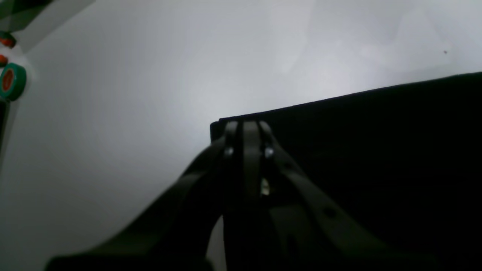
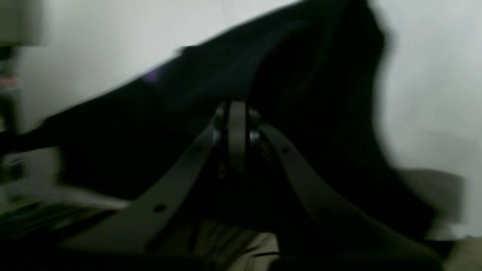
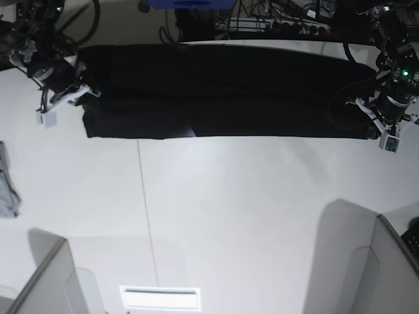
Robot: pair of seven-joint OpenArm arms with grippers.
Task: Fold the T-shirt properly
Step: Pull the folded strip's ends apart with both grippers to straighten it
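T-shirt: black, lying as a long folded band across the far side of the white worktop. Left tool and right tool: each clamping one end.

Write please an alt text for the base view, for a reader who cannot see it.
Seen from above, a black T-shirt lies as a long band across the far side of a white table. The left gripper pinches its right end and the right gripper its left end. A small grey cloth lies at the table's left edge.
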